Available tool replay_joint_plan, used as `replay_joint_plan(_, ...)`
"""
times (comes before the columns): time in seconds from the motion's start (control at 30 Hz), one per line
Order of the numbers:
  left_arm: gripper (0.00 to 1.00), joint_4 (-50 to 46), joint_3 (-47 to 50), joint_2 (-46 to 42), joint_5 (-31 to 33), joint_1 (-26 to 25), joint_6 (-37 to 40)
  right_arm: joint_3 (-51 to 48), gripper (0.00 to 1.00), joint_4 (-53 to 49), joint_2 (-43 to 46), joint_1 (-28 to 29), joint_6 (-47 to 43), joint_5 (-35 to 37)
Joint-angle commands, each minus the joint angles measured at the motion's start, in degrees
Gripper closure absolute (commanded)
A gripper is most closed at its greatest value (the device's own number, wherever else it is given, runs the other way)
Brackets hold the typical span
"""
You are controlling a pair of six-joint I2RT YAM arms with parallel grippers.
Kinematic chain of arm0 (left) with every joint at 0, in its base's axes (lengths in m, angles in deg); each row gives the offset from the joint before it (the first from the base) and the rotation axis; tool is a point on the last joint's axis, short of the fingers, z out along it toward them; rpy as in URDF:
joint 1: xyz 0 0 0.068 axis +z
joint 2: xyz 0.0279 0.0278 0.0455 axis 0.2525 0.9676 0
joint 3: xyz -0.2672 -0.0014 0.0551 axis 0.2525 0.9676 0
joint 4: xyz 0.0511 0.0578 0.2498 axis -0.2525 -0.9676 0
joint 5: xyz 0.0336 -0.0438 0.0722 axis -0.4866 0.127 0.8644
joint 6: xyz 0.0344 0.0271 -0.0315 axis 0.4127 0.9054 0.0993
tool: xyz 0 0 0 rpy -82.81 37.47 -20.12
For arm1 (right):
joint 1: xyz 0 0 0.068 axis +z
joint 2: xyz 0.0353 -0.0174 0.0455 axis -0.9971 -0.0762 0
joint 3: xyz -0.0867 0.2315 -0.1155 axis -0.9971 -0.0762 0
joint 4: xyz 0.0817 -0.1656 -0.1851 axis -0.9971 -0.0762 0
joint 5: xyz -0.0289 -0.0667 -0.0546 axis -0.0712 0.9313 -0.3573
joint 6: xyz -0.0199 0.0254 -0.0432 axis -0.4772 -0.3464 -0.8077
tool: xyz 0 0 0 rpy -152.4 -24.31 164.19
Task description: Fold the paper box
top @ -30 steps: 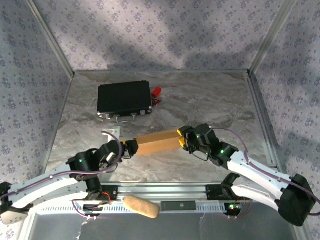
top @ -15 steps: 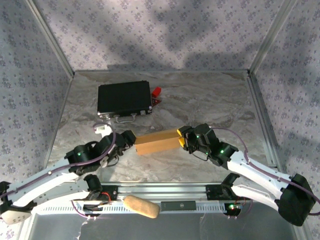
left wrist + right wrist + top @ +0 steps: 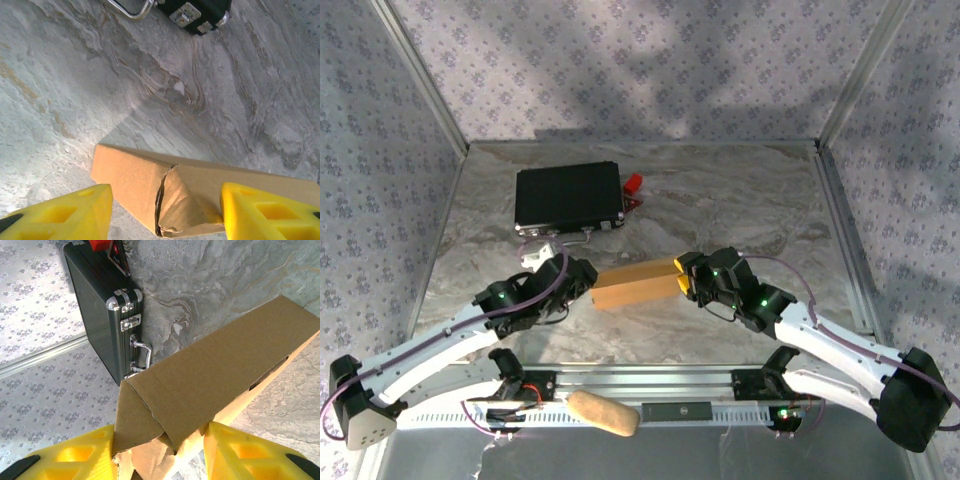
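**Brown carton held at one end, flanked at the other**

The paper box (image 3: 635, 283) is a long, plain brown cardboard carton stretched between the two end effectors over the marbled counter (image 3: 740, 200).

The right end effector (image 3: 685, 283) pinches the carton's right end. In the right wrist view, cardboard fills the gap between its yellow fingers (image 3: 75, 450), and a loose triangular flap (image 3: 137, 422) stands folded up just ahead of them. From this end effector (image 3: 160, 442) the paper box (image 3: 225, 360) runs away to the upper right, with a narrow slot (image 3: 270, 371) cut in its side wall.

The left end effector (image 3: 582, 280) sits at the carton's other end with its fingers spread. In the left wrist view the paper box (image 3: 135, 175) pokes in between the yellow fingers (image 3: 65, 212) of the end effector (image 3: 167, 210). A strip of bare counter shows between the left finger and the cardboard. A crumpled end flap (image 3: 177, 207) reaches toward the other finger, and whether it touches cannot be told.

Beyond the left end effector lies a black case (image 3: 568, 197) with metal latches and a wire handle (image 3: 142, 352). A small red object (image 3: 633, 185) sits at the case's far right corner. Behind both end effectors, on the rail at the near edge, rests a tan bread-like lump (image 3: 603, 412).
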Motion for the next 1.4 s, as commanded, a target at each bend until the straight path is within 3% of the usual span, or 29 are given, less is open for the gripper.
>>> replay_joint_plan(0.0, 0.45, 3.5, 1.6, 0.3, -3.2, 0.2, -1.0, -0.2, 0.55, -6.3, -0.5, -0.3, -1.0, 1.7)
replay_joint_plan(0.27, 0.56, 4.1, 4.9, -0.9, -3.3, 0.2, -2.3, -0.3, 0.55, -6.3, -1.2, -0.3, -1.0, 1.5)
replay_joint_plan(0.53, 0.58, 5.0, 7.9, -1.8, -2.8, 0.1, -3.5, -0.4, 0.56, -6.4, -1.3, -0.3, -1.0, 1.6)
replay_joint_plan(0.6, 0.65, 4.5, 8.2, -2.5, -2.3, 0.1, -3.5, -0.3, 0.56, -6.4, -1.4, -0.4, -1.0, 1.7)
replay_joint_plan(0.9, 0.68, 4.9, 9.8, -5.1, -1.9, 0.2, -3.8, -0.2, 0.56, -6.8, -1.4, -0.4, -1.2, 1.5)
replay_joint_plan(0.97, 0.72, 3.6, 8.9, -7.1, -0.7, 0.2, -2.8, -0.4, 0.56, -7.0, -1.0, -0.4, -1.2, 1.7)
replay_joint_plan(1.37, 0.68, 3.4, 5.6, -4.7, -2.9, 0.2, -0.2, -0.4, 0.57, -7.6, -0.6, -0.4, -1.1, 2.1)
